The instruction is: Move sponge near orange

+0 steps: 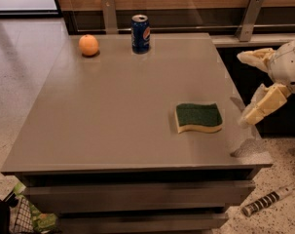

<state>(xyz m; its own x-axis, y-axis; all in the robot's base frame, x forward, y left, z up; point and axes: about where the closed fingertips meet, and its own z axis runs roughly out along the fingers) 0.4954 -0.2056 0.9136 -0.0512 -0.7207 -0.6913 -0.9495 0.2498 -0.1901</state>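
The sponge (198, 117), dark green on top with pale yellow foam below, lies flat on the grey table (118, 111) near its right edge. The orange (88, 45) sits at the table's far left corner, far from the sponge. My gripper (243, 88) hangs just off the table's right edge, to the right of the sponge and a little above table height. Its two cream fingers (265, 105) are spread apart and hold nothing.
A blue soda can (140, 33) stands at the back of the table, to the right of the orange. Two metal brackets rise behind the table. On the floor lie a striped tool (266, 201) at the lower right and a basket (20, 217) at the lower left.
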